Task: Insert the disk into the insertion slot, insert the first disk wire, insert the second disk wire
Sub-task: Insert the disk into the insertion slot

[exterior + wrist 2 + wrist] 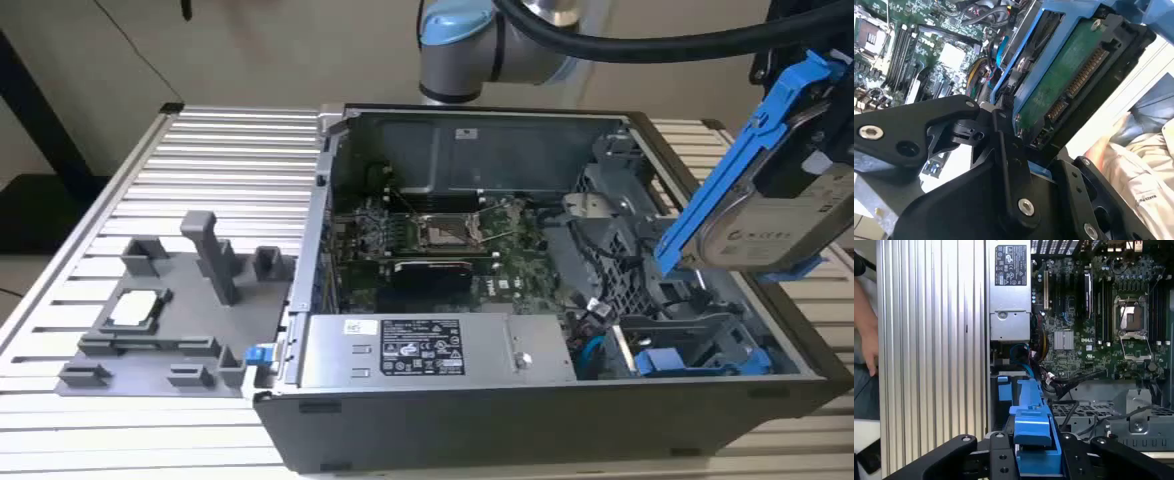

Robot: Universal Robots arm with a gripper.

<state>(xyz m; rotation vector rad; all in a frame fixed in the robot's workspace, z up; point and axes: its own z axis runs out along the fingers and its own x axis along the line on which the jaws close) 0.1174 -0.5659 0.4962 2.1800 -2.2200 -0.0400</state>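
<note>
A flat silver-grey hard drive with a pale label, clipped in a bright blue plastic carrier frame (785, 215), hangs in the air over the side wall of the open dark grey computer case (534, 425) at the exterior view's right. It stands steeply tilted on edge, touches nothing in the case and sits in no slot. In the first wrist view the black two-fingered gripper (1035, 454) is clamped on the disk, its fingers (999, 456) pressed against either side of the blue frame (1031, 432). The second wrist view shows the disk's green circuit-board underside and its row of connector pins (1069, 85) just past the gripper's black linkage. Below the held disk, in the case corner nearest the camera at the exterior view's right, a grey drive cage (694, 335) holds another blue-fronted carrier (663, 362). A green motherboard (441, 240) covers the case floor, and a silver power supply box with a printed label (414, 350) lies along the near wall. The case stands on a ribbed aluminium worktop (214, 160). Toward that worktop's edge at the exterior view's left lies a grey plastic fixture plate with upright posts (160, 340). A person's hand (869, 347) shows beyond the worktop's edge in the first wrist view.
</note>
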